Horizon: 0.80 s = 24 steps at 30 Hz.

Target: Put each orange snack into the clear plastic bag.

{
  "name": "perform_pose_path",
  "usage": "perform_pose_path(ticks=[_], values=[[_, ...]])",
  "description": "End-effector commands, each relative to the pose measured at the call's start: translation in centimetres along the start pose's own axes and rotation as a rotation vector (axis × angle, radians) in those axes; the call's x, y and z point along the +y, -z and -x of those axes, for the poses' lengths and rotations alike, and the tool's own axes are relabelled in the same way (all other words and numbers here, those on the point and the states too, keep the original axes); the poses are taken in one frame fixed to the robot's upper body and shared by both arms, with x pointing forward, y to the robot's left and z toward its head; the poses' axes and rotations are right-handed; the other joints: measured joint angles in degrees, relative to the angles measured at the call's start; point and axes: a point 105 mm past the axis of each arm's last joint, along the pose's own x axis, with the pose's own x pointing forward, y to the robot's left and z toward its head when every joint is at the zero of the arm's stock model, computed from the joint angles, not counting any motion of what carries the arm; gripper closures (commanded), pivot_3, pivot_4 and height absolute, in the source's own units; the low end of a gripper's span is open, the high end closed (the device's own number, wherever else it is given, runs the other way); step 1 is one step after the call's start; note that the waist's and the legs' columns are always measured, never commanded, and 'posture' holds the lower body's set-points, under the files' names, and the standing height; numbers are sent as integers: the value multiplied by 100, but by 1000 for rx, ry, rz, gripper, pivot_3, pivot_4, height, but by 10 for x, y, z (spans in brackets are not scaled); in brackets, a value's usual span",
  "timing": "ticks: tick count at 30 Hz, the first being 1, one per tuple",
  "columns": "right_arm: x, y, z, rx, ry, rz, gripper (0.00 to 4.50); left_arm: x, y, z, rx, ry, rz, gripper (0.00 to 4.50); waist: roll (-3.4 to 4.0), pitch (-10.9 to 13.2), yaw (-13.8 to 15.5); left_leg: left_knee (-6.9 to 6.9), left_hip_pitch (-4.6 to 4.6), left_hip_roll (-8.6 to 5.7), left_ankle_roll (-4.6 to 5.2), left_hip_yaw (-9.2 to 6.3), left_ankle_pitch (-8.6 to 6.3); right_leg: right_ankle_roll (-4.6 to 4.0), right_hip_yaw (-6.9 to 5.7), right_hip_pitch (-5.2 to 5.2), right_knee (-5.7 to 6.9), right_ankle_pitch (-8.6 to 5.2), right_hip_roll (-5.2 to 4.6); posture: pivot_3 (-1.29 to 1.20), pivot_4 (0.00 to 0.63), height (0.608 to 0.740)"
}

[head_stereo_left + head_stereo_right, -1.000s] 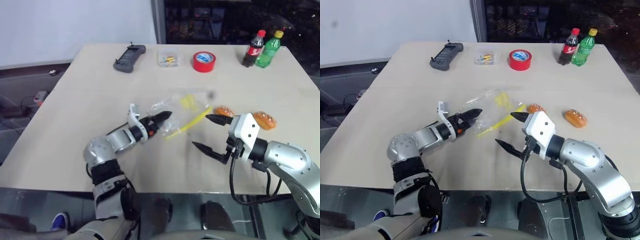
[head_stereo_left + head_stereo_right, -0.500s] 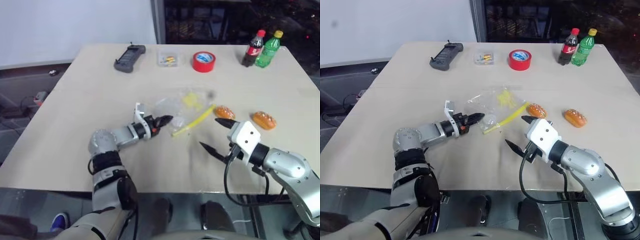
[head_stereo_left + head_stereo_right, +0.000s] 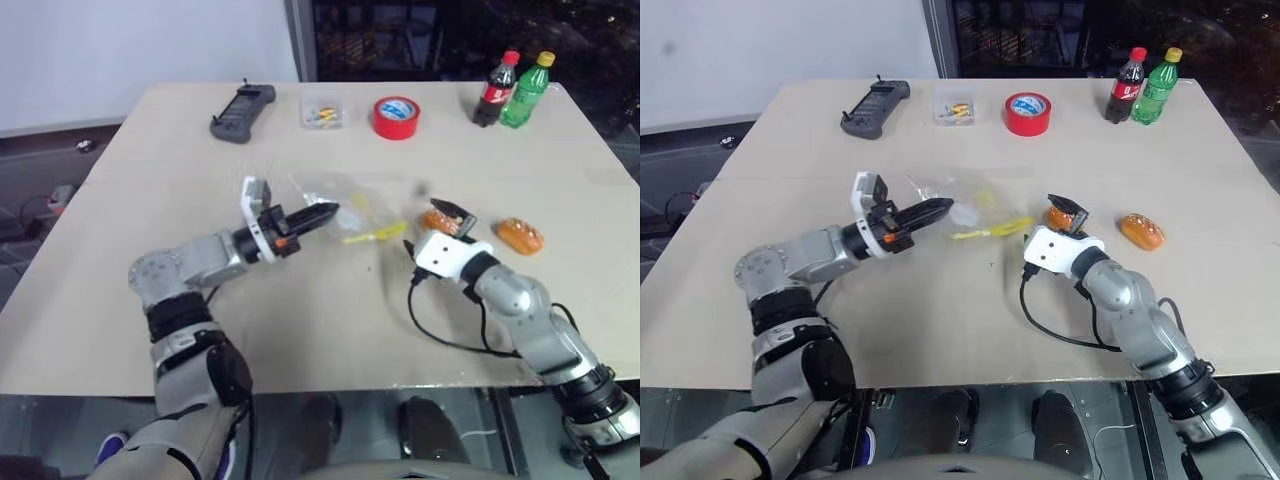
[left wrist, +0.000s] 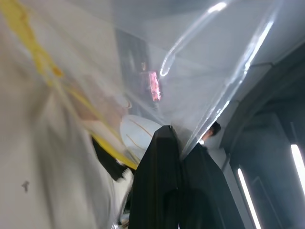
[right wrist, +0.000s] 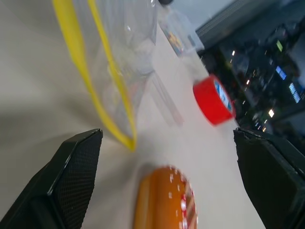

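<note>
Progress is nil: both oval orange snacks (image 3: 441,221) (image 3: 520,235) lie on the beige desk (image 3: 320,320), outside the clear plastic bag (image 3: 355,205). Left tool (image 3: 318,215) pinches the bag; right tool (image 3: 432,229), spread wide, straddles the nearer snack.

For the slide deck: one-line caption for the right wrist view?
Open right claw straddling a glossy orange snack, yellow-sealed clear plastic bag just beyond.

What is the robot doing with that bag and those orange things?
It is packing snacks. Its left gripper is shut on an edge of the clear plastic bag and holds that edge up off the table. Its right gripper is open, one finger on each side of the nearer orange snack, not squeezing it yet. The other orange snack lies on the table. Neither is in the bag yet.
</note>
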Motion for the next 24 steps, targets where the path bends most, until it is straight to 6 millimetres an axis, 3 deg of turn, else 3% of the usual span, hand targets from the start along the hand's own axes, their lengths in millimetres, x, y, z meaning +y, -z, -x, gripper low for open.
perform_pose_path(ticks=[1,11,20,24], values=[[3,-18,-10,-99,-2,-17,0,-18,1,2,9,55,-38,4476,0,0,0,0,0,0,0,0,0,-1,1,0,0,0,0,0,150,740],[14,-33,-19,-167,-35,-180,0,-22,3,3,-69,18,-20,4476,0,0,3,-1,4,3,0,5,0,-4,14,-2,3,2,1,0,150,740],[15,-29,-34,-164,-22,-259,0,-25,2,5,-95,19,-37,4476,1,1,-4,-3,8,2,0,13,0,-5,19,-2,4,2,6,0,150,740],[12,-32,-42,-186,-13,-299,1742,-27,0,8,-106,18,-48,4500,0,1,-16,-4,10,2,0,16,0,-5,22,-2,4,2,6,0,150,740]])
